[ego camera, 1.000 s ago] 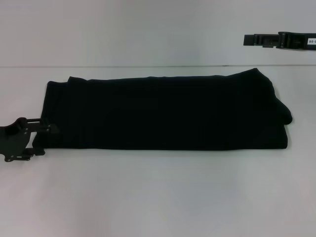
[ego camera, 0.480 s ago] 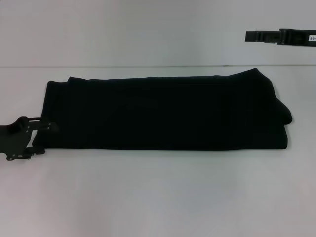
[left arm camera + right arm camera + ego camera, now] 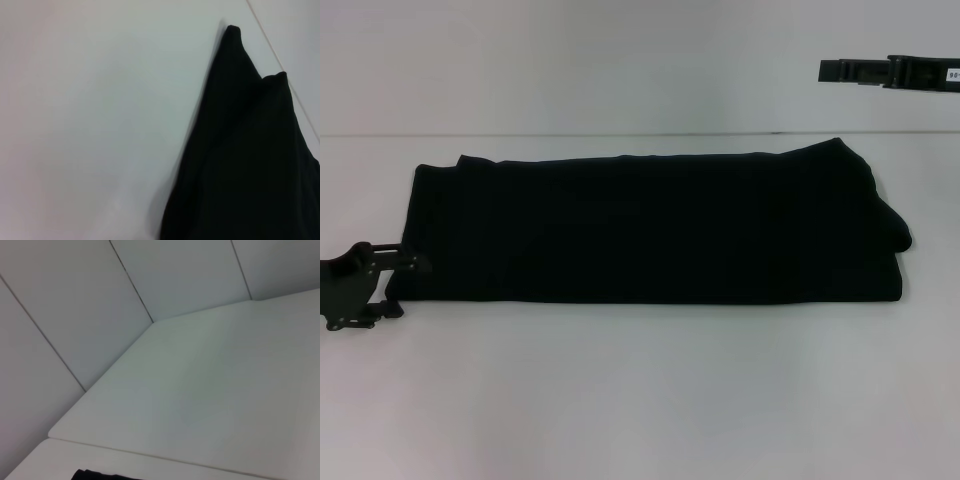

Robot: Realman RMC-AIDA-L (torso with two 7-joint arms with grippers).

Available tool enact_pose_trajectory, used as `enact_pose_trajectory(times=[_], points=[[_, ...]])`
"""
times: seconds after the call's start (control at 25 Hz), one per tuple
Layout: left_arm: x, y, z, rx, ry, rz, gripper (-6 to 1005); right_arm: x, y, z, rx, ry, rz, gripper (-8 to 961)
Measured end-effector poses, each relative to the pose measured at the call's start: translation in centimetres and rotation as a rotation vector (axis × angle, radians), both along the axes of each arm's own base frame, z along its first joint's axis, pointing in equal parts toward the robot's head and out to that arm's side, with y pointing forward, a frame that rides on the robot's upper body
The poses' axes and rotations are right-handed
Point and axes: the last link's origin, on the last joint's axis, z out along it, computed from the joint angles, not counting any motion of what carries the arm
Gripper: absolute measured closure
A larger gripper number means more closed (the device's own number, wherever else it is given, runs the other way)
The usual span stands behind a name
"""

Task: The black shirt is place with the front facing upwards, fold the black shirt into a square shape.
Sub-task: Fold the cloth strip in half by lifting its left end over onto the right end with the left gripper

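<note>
black shirt (image 3: 655, 228) on table (image 3: 640, 400), left gripper (image 3: 392, 285) at its left end

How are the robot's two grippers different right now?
The left gripper is low, down at the table, right by the left end of the black shirt; the right gripper is up high, away from the cloth. The left gripper sits at the near left of the head view; the right gripper lies flat at the far right. Both are black, hard and partly out of frame.

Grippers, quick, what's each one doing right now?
Left gripper: at the black shirt's left end, open.
Right gripper: raised beyond the shirt, holding nothing.
</note>
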Motion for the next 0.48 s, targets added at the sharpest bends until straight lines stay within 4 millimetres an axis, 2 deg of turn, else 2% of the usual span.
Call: enact_pose_trajectory(times=[0.48], points=[[-0.29,0.09,0.04,0.006,0.023,0.003,202,-0.16,0.03,-0.06,0.002,0.008,0.002,44]])
